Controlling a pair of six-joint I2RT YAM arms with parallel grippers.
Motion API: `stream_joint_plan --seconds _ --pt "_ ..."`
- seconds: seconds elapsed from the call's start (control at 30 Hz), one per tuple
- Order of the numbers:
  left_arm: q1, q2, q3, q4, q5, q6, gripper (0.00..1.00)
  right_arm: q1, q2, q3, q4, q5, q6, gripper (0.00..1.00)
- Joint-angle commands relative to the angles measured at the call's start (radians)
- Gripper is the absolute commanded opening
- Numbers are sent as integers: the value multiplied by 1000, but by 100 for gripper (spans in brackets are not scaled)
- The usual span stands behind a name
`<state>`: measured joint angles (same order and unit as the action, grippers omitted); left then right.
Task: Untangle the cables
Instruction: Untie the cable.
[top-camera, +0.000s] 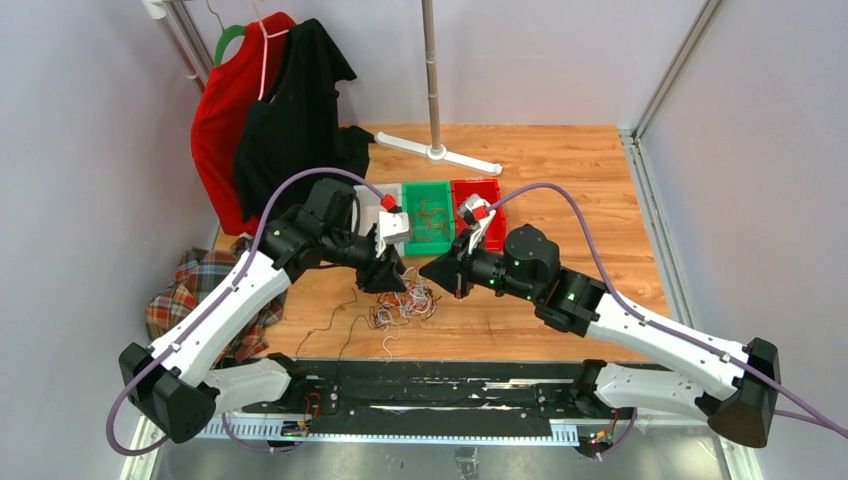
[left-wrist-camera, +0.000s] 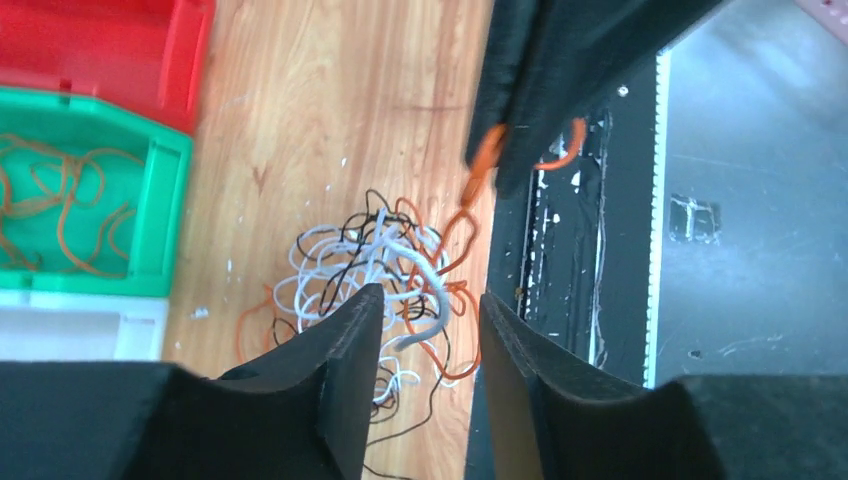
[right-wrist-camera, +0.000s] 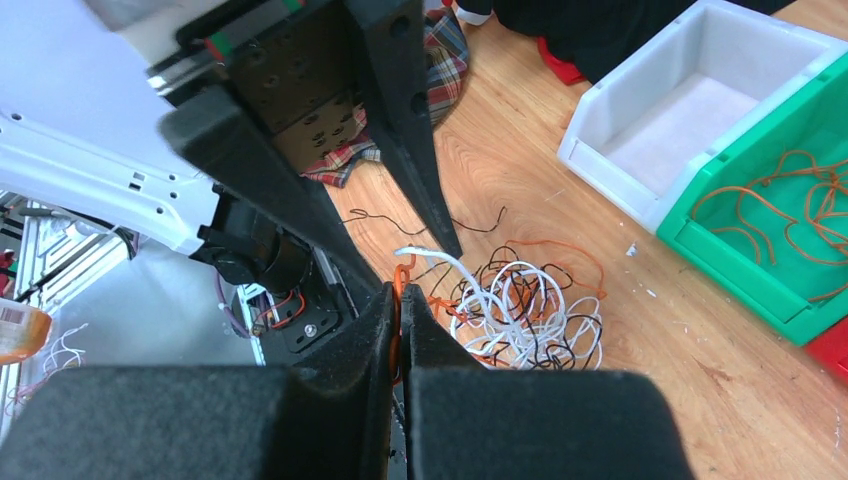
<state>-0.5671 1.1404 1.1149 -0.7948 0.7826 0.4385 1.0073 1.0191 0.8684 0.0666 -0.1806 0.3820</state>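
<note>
Cables (top-camera: 403, 305) mostly tangled; few orange strands (left-wrist-camera: 60, 200) in green bin (left-wrist-camera: 90, 283). Right claw (right-wrist-camera: 401, 300) pinches orange wire (right-wrist-camera: 401, 272); left claw (left-wrist-camera: 430, 300) spread, seemingly around white strand (left-wrist-camera: 425, 325).

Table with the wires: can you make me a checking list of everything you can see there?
Surface: wooden table.
Job's things: tangle of white, orange and black wires near the front edge; more orange wires in the green bin; the white bin looks empty.
Clutter: plaid cloth at the left edge.
Grippers: left gripper fingers open over the tangle; right gripper fingers shut on an orange wire.
Cables: purple cables arch over both arms.
Surroundings: red shirt and black shirt on hangers, white stand at the back.
</note>
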Motion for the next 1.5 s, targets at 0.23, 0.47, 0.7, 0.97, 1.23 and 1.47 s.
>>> stream_joint_plan --seconds 0.23,0.47,0.7,0.97,1.23,1.47 --pt "-7 -27 -6 32 134 -10 39 -10 19 17 -1 -79 76 1" --pt "-7 -39 -56 48 -194 45 4 -15 -39 35 -89 -48 58 1" --pt "-5 -77 -121 147 -430 -5 1 -58 -152 51 -245 -31 44 0" --pt "-5 -88 -131 141 -413 -22 45 -68 -222 107 -296 6 55 1" --pt "-5 -88 43 -77 -2 43 94 -68 -114 204 -137 -58 95 0" --pt "-7 -37 34 -36 137 80 89 -68 -1 311 -10 -109 132 1"
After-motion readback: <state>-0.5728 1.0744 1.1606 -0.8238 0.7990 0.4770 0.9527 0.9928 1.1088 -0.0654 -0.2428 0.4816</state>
